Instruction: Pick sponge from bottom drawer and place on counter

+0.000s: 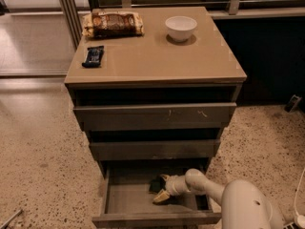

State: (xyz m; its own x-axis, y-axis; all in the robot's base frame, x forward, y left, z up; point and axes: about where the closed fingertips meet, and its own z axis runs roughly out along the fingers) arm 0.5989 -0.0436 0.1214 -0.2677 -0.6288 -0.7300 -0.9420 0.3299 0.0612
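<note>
The bottom drawer (157,218) is pulled open at the foot of the cabinet. The dark green sponge (154,184) lies inside it, near the back and middle. My gripper (161,188) reaches into the drawer from the right, low over its floor. Its two pale fingers (161,197) are spread apart at the sponge's right edge, one behind it and one in front. The sponge is on the drawer floor, partly hidden by the fingers. The tan counter (152,56) tops the cabinet.
On the counter are a white bowl (180,28), a brown snack bag (113,23) and a dark blue wrapped bar (93,56). The top drawer (155,114) and middle drawer (155,149) stick out slightly above my arm. Speckled floor (43,166) surrounds the cabinet.
</note>
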